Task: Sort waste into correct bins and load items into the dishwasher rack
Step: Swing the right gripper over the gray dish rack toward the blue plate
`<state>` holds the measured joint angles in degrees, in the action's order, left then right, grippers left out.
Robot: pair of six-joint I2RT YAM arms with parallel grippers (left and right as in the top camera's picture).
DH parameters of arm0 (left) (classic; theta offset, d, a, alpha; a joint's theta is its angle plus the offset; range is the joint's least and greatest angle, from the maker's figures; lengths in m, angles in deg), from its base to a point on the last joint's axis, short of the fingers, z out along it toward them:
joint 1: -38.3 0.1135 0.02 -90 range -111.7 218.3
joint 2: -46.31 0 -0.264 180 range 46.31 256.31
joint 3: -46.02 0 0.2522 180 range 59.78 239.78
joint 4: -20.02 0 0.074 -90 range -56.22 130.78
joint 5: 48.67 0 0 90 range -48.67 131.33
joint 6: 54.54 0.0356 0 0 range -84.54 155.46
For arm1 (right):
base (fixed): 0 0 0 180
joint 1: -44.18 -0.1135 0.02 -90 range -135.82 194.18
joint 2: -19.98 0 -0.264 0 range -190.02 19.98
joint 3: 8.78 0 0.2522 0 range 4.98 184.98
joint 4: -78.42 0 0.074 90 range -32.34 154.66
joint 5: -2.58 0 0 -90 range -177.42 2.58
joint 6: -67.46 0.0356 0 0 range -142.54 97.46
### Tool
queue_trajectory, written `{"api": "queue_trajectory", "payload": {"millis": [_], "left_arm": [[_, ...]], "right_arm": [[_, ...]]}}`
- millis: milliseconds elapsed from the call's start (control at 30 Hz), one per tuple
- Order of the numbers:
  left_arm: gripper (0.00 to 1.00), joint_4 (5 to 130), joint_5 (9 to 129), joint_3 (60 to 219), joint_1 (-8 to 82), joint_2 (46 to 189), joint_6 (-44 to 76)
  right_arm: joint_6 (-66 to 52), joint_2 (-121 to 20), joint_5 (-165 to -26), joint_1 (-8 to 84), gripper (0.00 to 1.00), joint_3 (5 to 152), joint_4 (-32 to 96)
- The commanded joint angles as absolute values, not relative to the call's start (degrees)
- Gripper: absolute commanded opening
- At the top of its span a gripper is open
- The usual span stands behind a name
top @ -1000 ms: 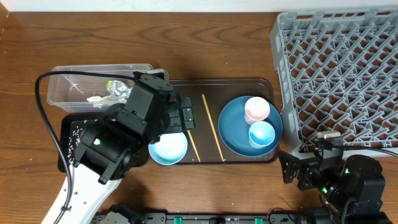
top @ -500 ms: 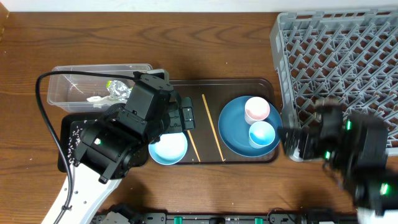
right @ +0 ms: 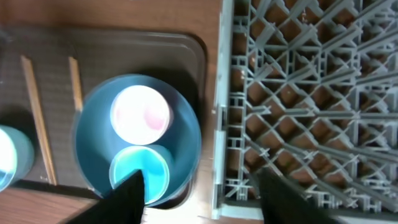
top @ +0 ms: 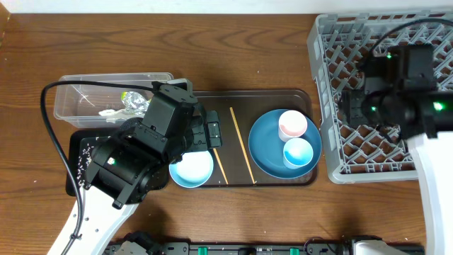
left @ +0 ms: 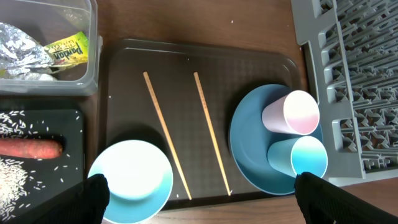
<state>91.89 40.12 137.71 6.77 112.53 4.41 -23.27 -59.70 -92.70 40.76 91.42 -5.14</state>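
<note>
**Waste looks sorted; rack not yet loaded**

Left end of table: clear tub [top: 71,106] holds one yellow-green wrapper [left: 65,50] and one white scrap, likely the napkin [top: 106,112]. Just in front, black tray [left: 65,186] carries one orange carrot piece [left: 28,147] and scattered rice [left: 18,174]. By my read, the sorting is done.

Left gripper [left: 205,202] hovers over the brown tray [left: 168,59], jaws spread wide, nothing in them.

Brown tray, left to right: one pale blue bowl [left: 130,180] at the front-left corner; two chopsticks [left: 165,134], loose and roughly parallel, mid-tray; one blue plate [left: 249,143] at the right end, bearing one pink cup [left: 292,113] and one light blue cup [left: 298,158].

Right gripper [right: 202,199] hangs over the dishwasher rack [top: 396,42] near its left wall, jaws part open, empty.

Rack holds nothing: six items left to load.
</note>
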Motion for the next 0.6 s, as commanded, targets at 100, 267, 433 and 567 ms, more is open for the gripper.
{"api": "queue_trajectory", "payload": {"millis": [100, 267, 433, 567], "left_arm": [[0.98, 92.00, 40.29, 137.99, 7.05, 112.55, 5.00], [0.97, 92.00, 40.29, 137.99, 7.05, 112.55, 5.00], [0.98, 92.00, 40.29, 137.99, 7.05, 112.55, 5.00], [0.98, 92.00, 40.29, 137.99, 7.05, 112.55, 5.00]], "right_arm": [[-22.18, -67.20, -89.40, 39.97, 0.33, 90.24, -5.86], [-23.03, -71.81, -89.09, 39.86, 0.34, 89.27, -5.03], [-20.76, -76.09, -88.09, 39.58, 0.38, 89.25, -3.76], [-21.18, -79.07, -88.04, 39.54, 0.38, 89.01, -4.11]]}}
